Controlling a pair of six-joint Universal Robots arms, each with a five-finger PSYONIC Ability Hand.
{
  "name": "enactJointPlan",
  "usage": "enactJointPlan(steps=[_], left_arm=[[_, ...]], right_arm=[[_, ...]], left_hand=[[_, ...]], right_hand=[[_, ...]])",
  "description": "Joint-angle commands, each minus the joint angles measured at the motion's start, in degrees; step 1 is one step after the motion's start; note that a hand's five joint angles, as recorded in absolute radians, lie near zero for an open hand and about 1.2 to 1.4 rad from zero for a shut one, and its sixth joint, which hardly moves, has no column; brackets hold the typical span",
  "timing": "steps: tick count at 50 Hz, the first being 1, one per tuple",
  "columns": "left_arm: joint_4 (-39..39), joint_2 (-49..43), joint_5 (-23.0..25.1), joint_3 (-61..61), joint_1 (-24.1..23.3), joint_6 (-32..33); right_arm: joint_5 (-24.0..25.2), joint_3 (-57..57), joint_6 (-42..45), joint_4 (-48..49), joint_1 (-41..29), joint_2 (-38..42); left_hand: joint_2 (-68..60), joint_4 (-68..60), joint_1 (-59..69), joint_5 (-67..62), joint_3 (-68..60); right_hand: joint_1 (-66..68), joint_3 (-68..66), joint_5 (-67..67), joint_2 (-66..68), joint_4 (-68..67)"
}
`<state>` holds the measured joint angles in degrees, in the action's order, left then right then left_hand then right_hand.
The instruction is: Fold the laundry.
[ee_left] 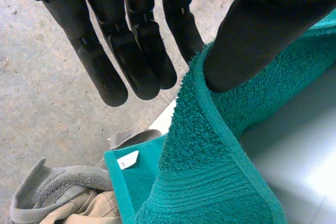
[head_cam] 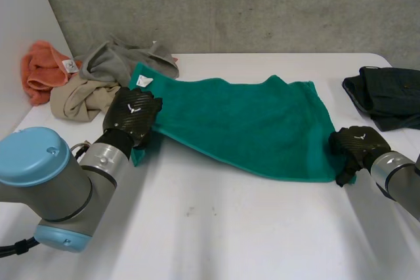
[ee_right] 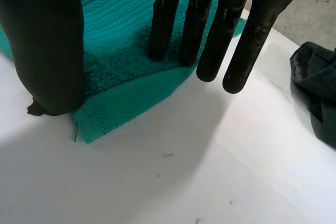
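Green towel [head_cam: 249, 122] spread across white surface [head_cam: 216, 227]. Left robot hand [head_cam: 133, 115] at its left edge, fingers straight, thumb against raised hem; right robot hand [head_cam: 357, 145] presses near right corner, fingers straight. Grey cloth [head_cam: 118, 60], beige cloth [head_cam: 82, 96] and orange cloth [head_cam: 42, 70] heaped just beside far left corner; dark garment [head_cam: 387, 96] beyond right robot hand.

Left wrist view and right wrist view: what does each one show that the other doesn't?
Left wrist view: the left hand at an edge of the green towel, the towel's white tag, a grey cloth and a beige cloth.
Right wrist view: the right hand, its fingers resting on a towel corner, and a dark garment.
Both: the towel and the white table.
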<state>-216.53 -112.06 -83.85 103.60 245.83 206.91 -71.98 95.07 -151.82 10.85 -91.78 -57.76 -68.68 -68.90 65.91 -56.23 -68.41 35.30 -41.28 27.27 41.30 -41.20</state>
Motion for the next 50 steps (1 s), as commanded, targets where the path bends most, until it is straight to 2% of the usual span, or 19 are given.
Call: enactJointPlan(steps=[1, 3, 7, 14, 15, 17, 31, 42, 45, 50], left_arm=[[0.93, -0.09, 0.09, 0.03, -0.09, -0.02], [1.37, -0.18, 0.09, 0.03, 0.00, -0.02], [2.25, -0.26, 0.09, 0.03, 0.26, -0.02], [4.97, -2.46, -0.17, -0.06, 0.53, 0.07], [5.76, -3.07, -0.35, -0.15, 0.53, 0.07], [6.38, -3.34, -0.44, -0.06, 0.62, 0.07], [8.14, -5.19, -4.48, -1.12, 2.20, -2.91], [11.56, 4.12, -5.27, 1.16, 4.75, -7.49], [15.25, 5.27, -5.27, 2.05, 5.54, -8.19], [23.15, 5.71, -5.01, 3.45, 6.59, -8.46]], right_arm=[[0.09, -2.61, -0.05, -0.04, -0.06, 1.16], [0.09, -3.13, -0.05, -0.04, -0.06, 1.07], [0.09, -3.93, -0.75, -0.04, 0.02, 0.28], [0.09, -3.93, -0.23, -0.56, 0.46, -2.79], [0.00, -3.93, -0.14, -0.65, 0.46, -3.14], [0.00, -3.75, -0.14, -0.83, 0.64, -3.85], [-0.44, -3.66, -0.14, -0.39, 1.60, -5.16], [-3.96, -6.57, -0.40, -0.56, 4.24, -5.25], [-3.96, -6.30, -0.23, -0.65, 4.24, -4.73], [-3.60, -5.60, -0.58, -0.65, 4.42, -4.64]], left_hand=[[-11.32, -11.10, 14.09, -13.77, -11.59], [-11.32, -11.10, 14.09, -13.77, -11.59], [-8.83, -8.61, 11.60, -11.28, -9.10], [13.52, 13.74, -10.75, 11.07, 13.25], [21.38, 21.60, -18.61, 18.93, 21.11], [28.49, 28.72, -25.72, 26.04, 28.23], [44.82, 45.05, -42.05, 42.37, 44.56], [43.84, 44.06, -41.07, 41.38, 43.57], [36.96, 37.19, -34.19, 34.51, 36.70], [14.10, 14.33, -11.33, 11.65, 13.84]], right_hand=[[37.47, -31.49, 35.50, 31.47, -31.57], [44.67, -38.70, 42.71, 38.67, -38.77], [44.70, -38.72, 42.73, 38.70, -38.80], [44.70, -38.72, 42.73, 38.70, -38.80], [44.70, -38.72, 42.73, 38.70, -38.80], [44.70, -38.72, 42.73, 38.70, -38.80], [44.70, -38.72, 42.73, 38.70, -38.80], [44.70, -38.72, 42.73, 38.70, -38.80], [44.70, -38.72, 42.73, 38.70, -38.80], [44.70, -38.72, 42.73, 38.70, -38.80]])
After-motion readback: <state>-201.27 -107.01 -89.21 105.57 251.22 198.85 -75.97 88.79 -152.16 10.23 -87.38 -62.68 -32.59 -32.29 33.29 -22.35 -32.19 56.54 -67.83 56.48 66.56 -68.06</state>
